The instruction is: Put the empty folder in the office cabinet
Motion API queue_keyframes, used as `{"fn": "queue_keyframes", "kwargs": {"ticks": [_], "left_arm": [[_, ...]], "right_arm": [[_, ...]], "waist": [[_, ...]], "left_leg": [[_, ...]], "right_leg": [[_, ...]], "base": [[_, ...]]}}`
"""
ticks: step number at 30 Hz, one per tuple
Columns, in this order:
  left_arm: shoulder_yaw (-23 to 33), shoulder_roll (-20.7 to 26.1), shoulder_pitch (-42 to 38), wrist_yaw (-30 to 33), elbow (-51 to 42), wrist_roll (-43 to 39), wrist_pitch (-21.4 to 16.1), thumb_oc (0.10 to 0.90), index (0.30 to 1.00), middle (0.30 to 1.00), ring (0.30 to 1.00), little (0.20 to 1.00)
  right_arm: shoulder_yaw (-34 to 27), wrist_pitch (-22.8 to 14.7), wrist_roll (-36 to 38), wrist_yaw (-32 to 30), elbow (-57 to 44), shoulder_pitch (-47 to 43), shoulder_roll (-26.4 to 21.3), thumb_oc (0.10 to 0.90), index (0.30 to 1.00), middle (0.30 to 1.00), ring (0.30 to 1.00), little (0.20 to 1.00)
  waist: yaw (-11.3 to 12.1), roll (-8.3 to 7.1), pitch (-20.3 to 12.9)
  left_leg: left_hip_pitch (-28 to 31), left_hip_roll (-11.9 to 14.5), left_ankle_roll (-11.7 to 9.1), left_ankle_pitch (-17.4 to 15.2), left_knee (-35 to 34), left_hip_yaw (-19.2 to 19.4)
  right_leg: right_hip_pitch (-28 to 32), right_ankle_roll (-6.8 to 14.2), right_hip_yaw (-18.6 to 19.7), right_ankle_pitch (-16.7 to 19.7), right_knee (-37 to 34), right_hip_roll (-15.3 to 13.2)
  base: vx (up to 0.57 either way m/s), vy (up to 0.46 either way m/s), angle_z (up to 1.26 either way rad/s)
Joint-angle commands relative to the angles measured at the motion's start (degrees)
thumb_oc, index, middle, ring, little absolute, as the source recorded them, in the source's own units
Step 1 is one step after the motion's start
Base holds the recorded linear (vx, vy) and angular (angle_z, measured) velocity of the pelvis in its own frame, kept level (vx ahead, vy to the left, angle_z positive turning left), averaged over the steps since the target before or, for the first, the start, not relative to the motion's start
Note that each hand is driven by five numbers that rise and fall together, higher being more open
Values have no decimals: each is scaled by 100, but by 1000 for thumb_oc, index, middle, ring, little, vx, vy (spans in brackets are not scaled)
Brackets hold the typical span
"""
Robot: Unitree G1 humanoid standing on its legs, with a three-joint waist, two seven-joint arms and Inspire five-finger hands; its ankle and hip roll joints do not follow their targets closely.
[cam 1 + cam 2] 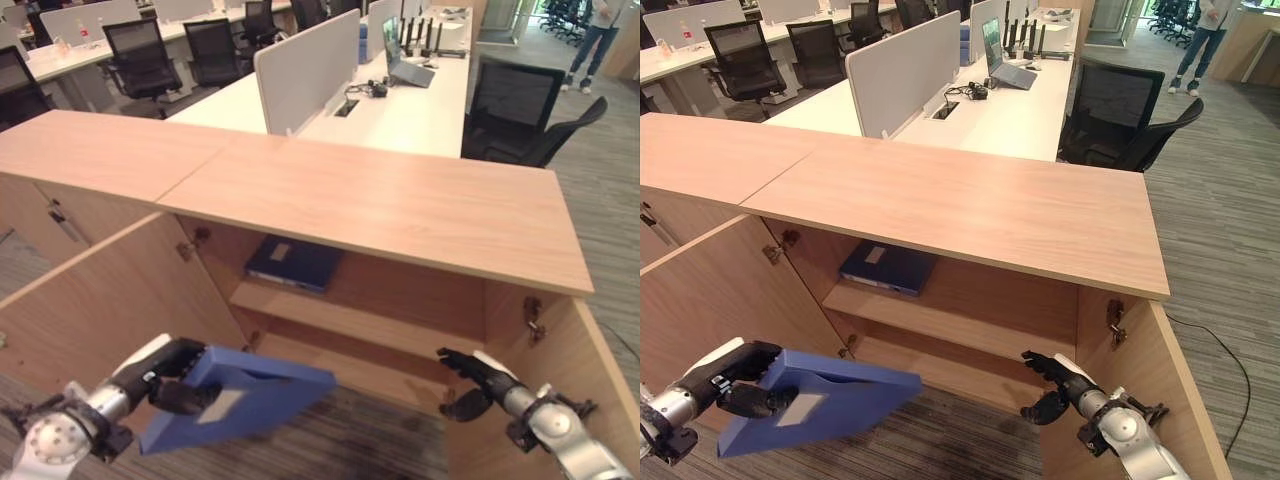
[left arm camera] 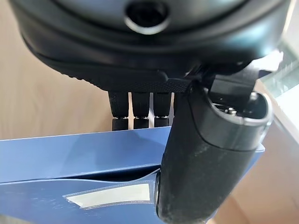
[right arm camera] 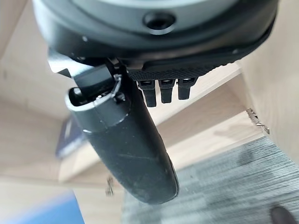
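My left hand (image 1: 165, 375) is shut on a blue folder (image 1: 250, 395) with a white label, carried low in front of the open wooden cabinet (image 1: 380, 200), left of its middle. In the left wrist view the thumb (image 2: 205, 163) presses on the folder's (image 2: 70, 158) top face while the fingers reach under it. The folder is tilted and outside the cabinet, below the level of the upper shelf (image 1: 340, 315). My right hand (image 1: 480, 380) hangs open with nothing in it at the cabinet's right side, close to the right door (image 1: 590, 380).
A dark blue folder (image 1: 295, 262) lies flat on the upper shelf, left of centre. The left door (image 1: 110, 300) stands swung open beside my left arm. Behind the cabinet are white desks with dividers and black office chairs (image 1: 520, 110). A person (image 1: 590, 45) stands far back right.
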Motion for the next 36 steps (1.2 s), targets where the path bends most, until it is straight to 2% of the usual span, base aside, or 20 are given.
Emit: {"fn": "queue_keyframes", "kwargs": {"ticks": [1,3,6,12,14,20,26,36], "left_arm": [[881,124,-763,840,-561,157,-693,400,300,300,300,300],[841,-171,-815,963,-652,371,-681,400,300,300,300,300],[623,-318,-918,947,-937,653,-749,400,300,300,300,300],[-187,-372,-1279,687,-1349,220,-843,400,300,300,300,300],[-365,-340,-1260,555,-1465,67,-832,400,300,300,300,300],[-294,-267,-1096,500,-1605,186,-830,400,300,300,300,300],[-96,-263,-899,496,-1439,384,-786,400,300,300,300,300],[-19,-221,-849,576,-1380,664,-828,400,300,300,300,300]], "right_arm": [[272,-42,-422,5,246,-695,260,800,900,900,900,900],[307,-5,-540,-58,303,-708,324,800,900,900,900,900],[253,-111,-456,-175,13,-712,370,800,900,900,900,900],[656,-329,-3,-383,-559,-1297,694,800,900,900,900,900],[785,-436,-294,-579,-758,-1666,695,800,900,900,900,900],[632,-442,-606,-752,-1152,-1833,589,800,900,900,900,900],[10,-409,-584,-821,-1869,-1510,315,800,900,900,900,900],[-1,-451,-433,-649,-2368,-1395,210,800,900,900,900,900]], "waist": [[-2,-192,-22],[9,-201,4],[-5,-196,24],[16,-178,48],[37,-157,56],[41,-140,70],[-1,-106,80],[-14,-120,75]], "left_leg": [[-21,42,-191,-286,-36,-311],[-23,45,-191,-292,-36,-304],[-9,42,-180,-306,-36,-298],[27,39,-166,-317,-36,-282],[41,43,-154,-324,-36,-279],[62,47,-146,-332,-36,-265],[59,28,-145,-333,-36,-268],[76,36,-156,-340,-36,-220]], "right_leg": [[460,363,-18,-498,42,-243],[467,355,-23,-514,42,-243],[473,354,-23,-511,42,-251],[489,345,8,-490,42,-257],[491,345,10,-493,42,-259],[507,340,32,-509,42,-251],[511,339,14,-510,42,-257],[517,336,34,-512,42,-250]], "base": [[0,-29,4],[0,-11,2],[0,0,0],[1,-2,-1],[0,-3,-4],[1,-1,-1],[0,0,0],[0,0,0]]}}
